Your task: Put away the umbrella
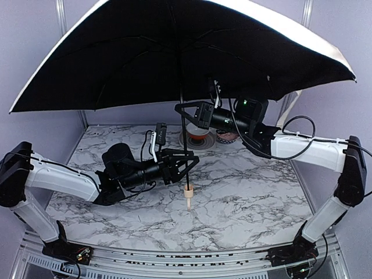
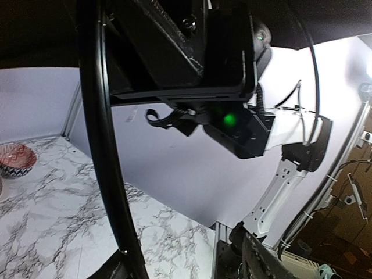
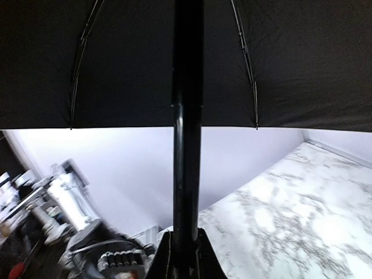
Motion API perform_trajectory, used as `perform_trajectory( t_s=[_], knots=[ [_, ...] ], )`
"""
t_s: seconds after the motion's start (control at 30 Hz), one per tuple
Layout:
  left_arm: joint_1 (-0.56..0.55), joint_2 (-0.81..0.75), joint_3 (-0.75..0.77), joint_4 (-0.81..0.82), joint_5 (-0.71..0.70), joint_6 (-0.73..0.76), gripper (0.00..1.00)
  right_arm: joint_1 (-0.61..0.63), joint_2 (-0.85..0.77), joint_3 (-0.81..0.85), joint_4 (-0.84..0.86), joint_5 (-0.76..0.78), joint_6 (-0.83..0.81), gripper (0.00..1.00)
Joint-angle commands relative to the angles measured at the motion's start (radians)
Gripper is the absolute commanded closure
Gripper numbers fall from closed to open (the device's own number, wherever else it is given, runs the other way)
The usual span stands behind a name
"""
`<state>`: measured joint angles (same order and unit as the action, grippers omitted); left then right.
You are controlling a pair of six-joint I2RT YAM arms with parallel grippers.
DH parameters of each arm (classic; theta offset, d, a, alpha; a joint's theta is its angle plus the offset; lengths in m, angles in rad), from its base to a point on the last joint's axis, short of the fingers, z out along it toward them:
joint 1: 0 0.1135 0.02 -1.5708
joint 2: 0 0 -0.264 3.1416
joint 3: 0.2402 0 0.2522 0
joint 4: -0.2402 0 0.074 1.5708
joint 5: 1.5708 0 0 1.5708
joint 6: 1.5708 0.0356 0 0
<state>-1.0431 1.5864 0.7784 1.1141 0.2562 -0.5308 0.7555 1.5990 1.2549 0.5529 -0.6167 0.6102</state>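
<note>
right gripper (image 1: 181, 108): jaws together, clamped on the dark shaft (image 1: 182, 136) of the umbrella (image 1: 145, 52), high up and close under the canopy. in the right wrist view the two fingers (image 3: 165, 258) press the shaft from both sides.
left gripper (image 1: 187, 164): lower on the same shaft, just above the wooden handle (image 1: 188, 193). its jaws stand apart with the shaft passing between them. in the left wrist view the shaft (image 2: 104, 151) runs at the left side, off the middle, and no clamp on it is visible.
umbrella: fully open and upright over the tabletop (image 1: 250, 192). the canopy is black on the underside with a pale rim, and it covers the upper part of the back wall in the top view.
handle: small and tan, it points down over the middle of the tabletop. whether its tip touches the marble surface cannot be told.
red-and-white bowl (image 1: 197, 133): stands on a grey plate (image 1: 186, 143) at the far edge of the tabletop, near the middle, just behind the shaft. what is inside cannot be told.
patterned bowl (image 1: 228, 138): just beside the plate on its right, under the right arm. the left wrist view shows a red pattern on its inner wall (image 2: 16, 158).
</note>
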Motion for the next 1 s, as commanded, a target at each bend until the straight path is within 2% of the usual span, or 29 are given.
perform_trajectory(
  t_s=[0.0, 0.13, 0.27, 0.5, 0.57, 0.63, 0.83, 0.97],
  knots=[
    [-0.021, -0.060, 0.031, -0.192, -0.114, 0.118, 0.48, 0.056, -0.100, -0.010, -0.110, 0.426, -0.173, 1.00],
    [-0.021, -0.079, 0.011, -0.216, -0.179, 0.132, 0.75, 0.077, -0.120, -0.023, -0.114, 0.482, -0.192, 1.00],
    [-0.023, -0.076, 0.007, -0.218, -0.174, 0.126, 0.98, 0.077, -0.117, -0.029, -0.116, 0.480, -0.177, 1.00],
    [-0.029, -0.081, 0.008, -0.218, -0.157, 0.132, 1.00, 0.075, -0.121, -0.048, -0.070, 0.443, -0.172, 0.99],
    [-0.037, -0.084, 0.003, -0.217, -0.167, 0.159, 1.00, 0.060, -0.123, -0.064, -0.019, 0.425, -0.154, 0.75],
    [-0.045, -0.086, 0.001, -0.217, -0.174, 0.181, 1.00, 0.031, -0.115, -0.071, 0.043, 0.387, -0.114, 0.62],
    [-0.076, -0.078, -0.012, -0.162, -0.206, 0.207, 1.00, -0.040, -0.034, -0.036, 0.245, 0.271, 0.038, 0.43],
    [-0.107, -0.064, -0.013, -0.138, -0.275, 0.236, 1.00, -0.042, -0.013, -0.028, 0.336, 0.302, 0.071, 0.31]
  ],
)
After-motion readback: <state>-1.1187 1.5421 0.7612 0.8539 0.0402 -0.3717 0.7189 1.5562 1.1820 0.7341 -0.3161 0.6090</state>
